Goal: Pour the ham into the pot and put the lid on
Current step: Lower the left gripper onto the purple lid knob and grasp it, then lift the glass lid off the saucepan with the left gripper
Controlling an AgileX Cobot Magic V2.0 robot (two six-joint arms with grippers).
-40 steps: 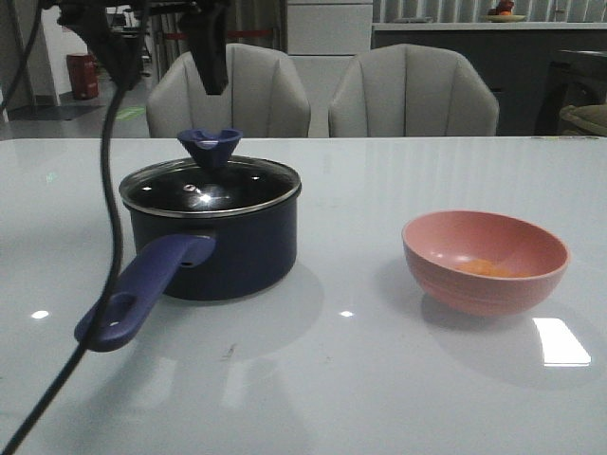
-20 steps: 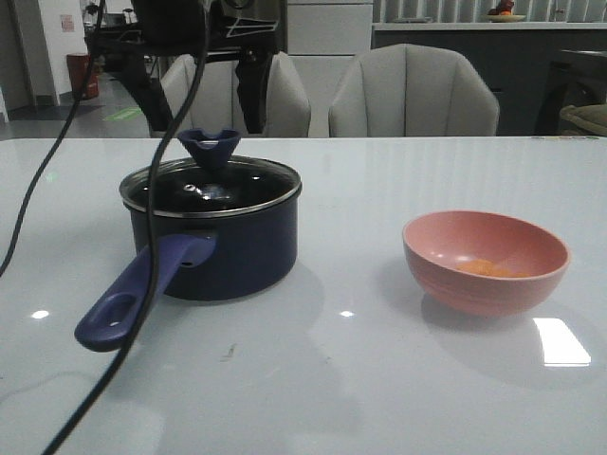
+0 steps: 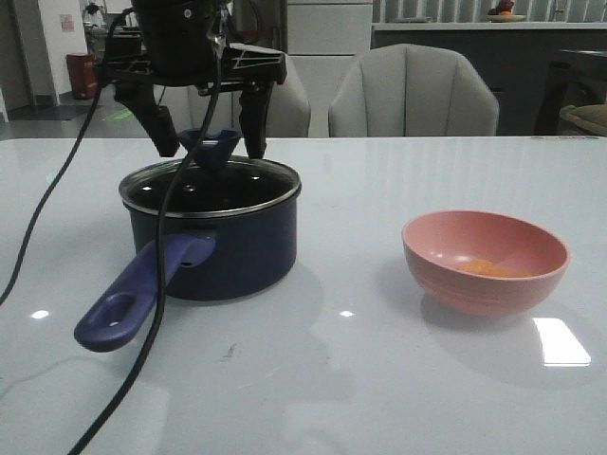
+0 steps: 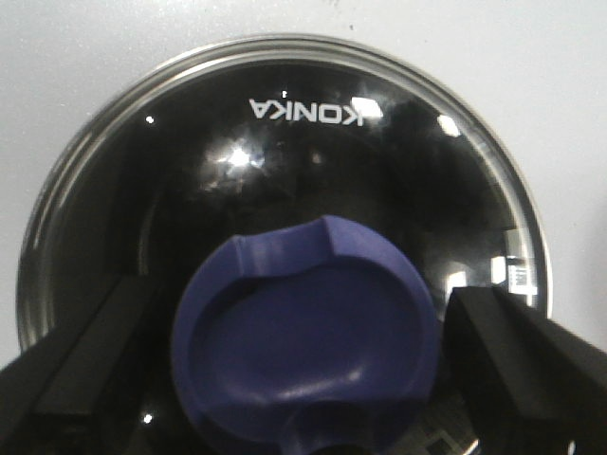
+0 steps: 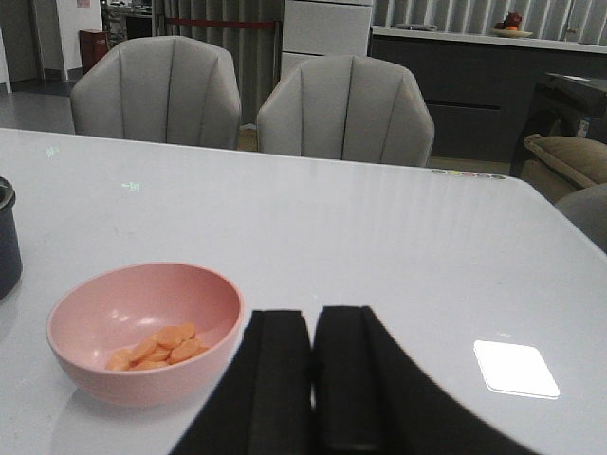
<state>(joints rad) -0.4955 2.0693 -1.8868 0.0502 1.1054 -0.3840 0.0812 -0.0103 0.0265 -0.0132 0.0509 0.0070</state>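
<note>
The navy pot point(image 3: 216, 248) stands left of centre with its purple-blue handle point(image 3: 140, 290) pointing toward the front. The glass lid point(image 3: 211, 184) sits on it; its blue knob point(image 3: 211, 146) also shows in the left wrist view point(image 4: 308, 332). My left gripper point(image 3: 211, 142) is open, its fingers point(image 4: 90, 351) on either side of the knob and apart from it. The ham point(image 3: 487, 268) lies as orange pieces in the pink bowl point(image 3: 486, 263), also in the right wrist view point(image 5: 156, 347). My right gripper point(image 5: 313, 379) is shut and empty, beside the bowl.
A black cable point(image 3: 142, 351) hangs from the left arm across the pot's handle down to the table's front edge. Two grey chairs point(image 3: 413, 95) stand behind the table. A bright light patch point(image 3: 561, 341) lies on the table at the right.
My left gripper has come down over the pot until its open fingers straddle the lid's knob. The cable swung right with it. The pot, lid and bowl have not moved.
</note>
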